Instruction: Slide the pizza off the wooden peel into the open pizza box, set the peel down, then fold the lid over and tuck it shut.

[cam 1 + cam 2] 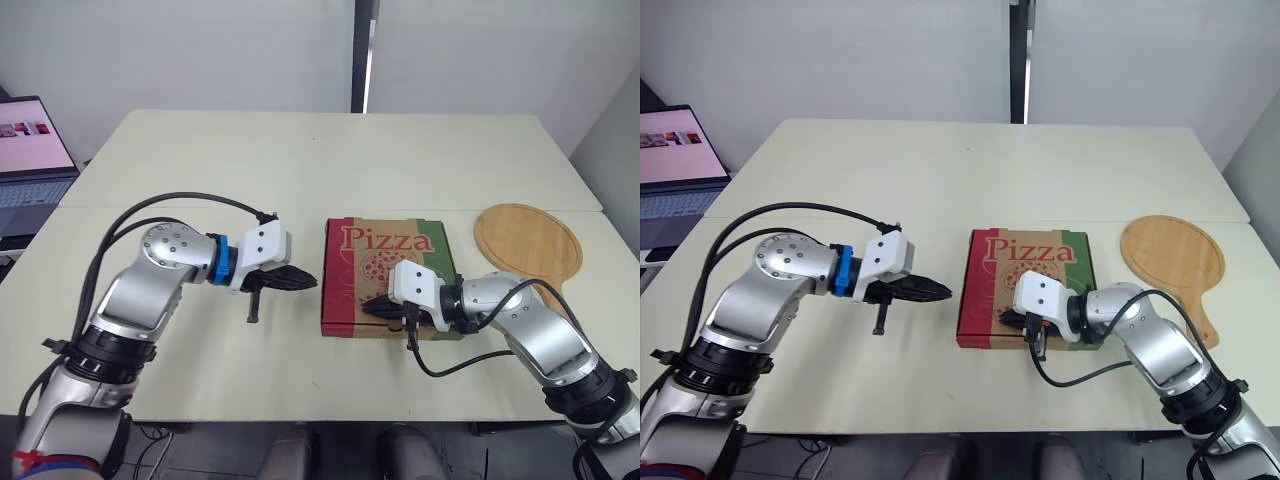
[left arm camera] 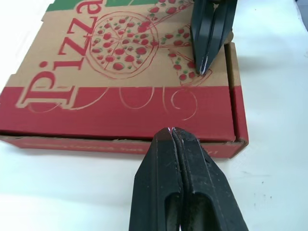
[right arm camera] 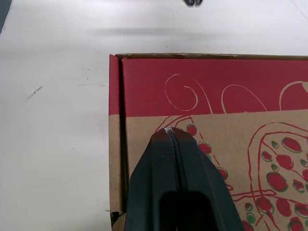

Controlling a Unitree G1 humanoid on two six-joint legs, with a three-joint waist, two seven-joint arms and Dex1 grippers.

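My right pincer [image 3: 168, 131], clenched empty, sits on a corner of the closed box [image 1: 385, 255]; my left pincer [image 1: 311, 281], clenched too, hovers just beside it. The peel [image 1: 528, 240] lies on the table [image 1: 300, 170], beyond my right pincer.

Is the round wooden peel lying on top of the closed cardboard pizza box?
No, the round wooden peel lies flat on the cream table beside the closed cardboard pizza box, on the robot's right.

Cream table [image 1: 300, 160], white wall [image 1: 200, 50], laptop [image 1: 30, 150]
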